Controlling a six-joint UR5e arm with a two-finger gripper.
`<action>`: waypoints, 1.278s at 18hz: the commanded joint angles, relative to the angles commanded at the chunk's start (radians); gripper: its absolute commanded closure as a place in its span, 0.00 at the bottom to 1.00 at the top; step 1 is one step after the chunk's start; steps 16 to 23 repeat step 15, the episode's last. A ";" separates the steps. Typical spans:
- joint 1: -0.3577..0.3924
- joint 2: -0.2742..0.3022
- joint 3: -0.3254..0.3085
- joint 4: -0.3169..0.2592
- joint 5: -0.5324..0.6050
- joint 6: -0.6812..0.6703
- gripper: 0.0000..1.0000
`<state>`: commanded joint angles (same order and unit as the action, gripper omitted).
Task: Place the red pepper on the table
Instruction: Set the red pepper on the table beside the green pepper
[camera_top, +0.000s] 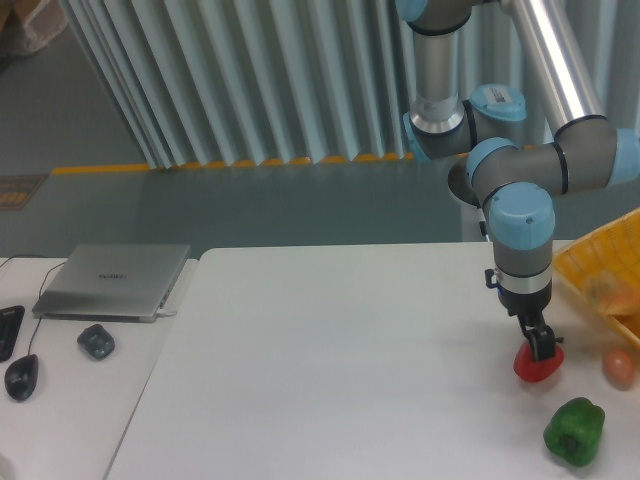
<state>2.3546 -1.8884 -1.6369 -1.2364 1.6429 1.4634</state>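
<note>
The red pepper (537, 368) lies on the white table (330, 360) near its right side, small and glossy. My gripper (541, 348) hangs straight down just above it, its dark fingertips overlapping the pepper's top. The pepper sits below the fingers rather than between them, so the gripper looks open and holds nothing. I see the fingers edge-on, so the gap between them is hard to make out.
A green pepper (574, 431) lies at the front right, and a small orange-pink fruit (619, 367) sits right of the red pepper. A yellow basket (600, 270) is at the right edge. A laptop (113, 281) and mouse (22, 376) rest on the adjoining desk.
</note>
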 joint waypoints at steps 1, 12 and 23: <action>0.000 0.014 0.011 0.003 0.000 0.005 0.00; -0.018 0.048 0.078 0.008 -0.035 0.005 0.00; -0.017 0.049 0.072 0.008 -0.043 0.005 0.00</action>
